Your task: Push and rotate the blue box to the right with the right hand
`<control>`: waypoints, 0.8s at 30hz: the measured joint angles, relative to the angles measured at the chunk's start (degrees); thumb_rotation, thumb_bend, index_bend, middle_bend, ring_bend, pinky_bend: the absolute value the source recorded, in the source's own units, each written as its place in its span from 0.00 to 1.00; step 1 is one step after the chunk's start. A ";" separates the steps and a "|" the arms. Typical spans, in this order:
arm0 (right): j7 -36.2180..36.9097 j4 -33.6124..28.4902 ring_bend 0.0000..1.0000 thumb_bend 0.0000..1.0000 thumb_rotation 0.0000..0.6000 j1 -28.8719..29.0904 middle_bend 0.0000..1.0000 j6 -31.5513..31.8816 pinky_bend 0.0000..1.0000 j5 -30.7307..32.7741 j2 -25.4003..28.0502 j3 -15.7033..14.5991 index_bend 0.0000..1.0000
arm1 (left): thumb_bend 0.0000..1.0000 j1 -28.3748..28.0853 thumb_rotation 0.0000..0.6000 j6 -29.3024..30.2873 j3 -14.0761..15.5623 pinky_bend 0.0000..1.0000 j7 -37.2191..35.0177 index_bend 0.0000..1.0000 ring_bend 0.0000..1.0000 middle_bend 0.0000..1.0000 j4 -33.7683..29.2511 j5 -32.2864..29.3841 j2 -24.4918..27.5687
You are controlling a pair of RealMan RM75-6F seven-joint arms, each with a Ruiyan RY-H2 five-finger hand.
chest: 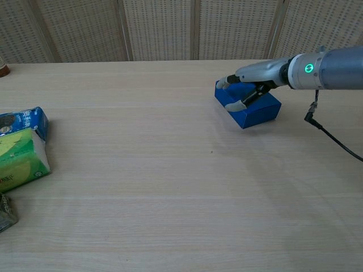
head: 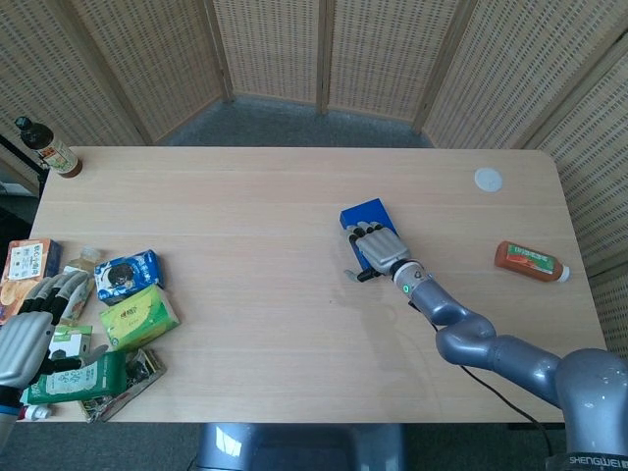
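Note:
The blue box (head: 363, 215) (chest: 266, 105) lies flat on the table, right of centre. My right hand (head: 375, 249) (chest: 243, 90) lies over its near left part, palm down, fingers spread across the top and thumb hanging past the box's left side. Most of the box is hidden under the hand in the head view. My left hand (head: 31, 338) hovers at the table's left front edge above the snack packs, fingers loosely apart and holding nothing; it does not appear in the chest view.
Snack packs cluster at the left front: a green pack (head: 139, 317) (chest: 17, 158) and a blue pack (head: 128, 274) (chest: 20, 120). A red sauce bottle (head: 530, 261) lies at the right edge, a white lid (head: 488, 179) at the back right, a dark bottle (head: 47, 147) at the back left corner.

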 measured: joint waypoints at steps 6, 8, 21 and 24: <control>-0.93 1.31 0.00 0.39 0.42 1.33 0.04 -2.41 0.00 1.82 -0.02 -1.76 0.00 | 0.23 0.19 0.79 0.12 0.07 0.00 -0.96 0.01 0.00 0.00 0.29 0.39 0.01; -1.57 1.41 0.00 0.39 0.43 1.50 0.04 -2.73 0.00 2.97 0.35 -2.45 0.00 | 0.23 0.24 0.79 0.18 0.06 0.00 -1.24 0.01 0.00 0.00 0.39 0.50 -0.01; -8.04 -3.34 0.00 0.38 0.31 0.77 0.03 0.57 0.00 14.64 7.01 -8.54 0.00 | 0.23 -0.26 0.79 -0.16 -0.20 0.00 -2.60 0.01 0.00 0.00 1.06 1.93 -0.49; -10.07 -5.94 0.00 0.38 0.29 0.55 0.03 2.51 0.00 17.71 9.25 -10.02 0.00 | 0.23 -0.54 0.79 -0.52 -0.32 0.00 -2.80 0.01 0.00 0.00 1.25 1.96 -0.68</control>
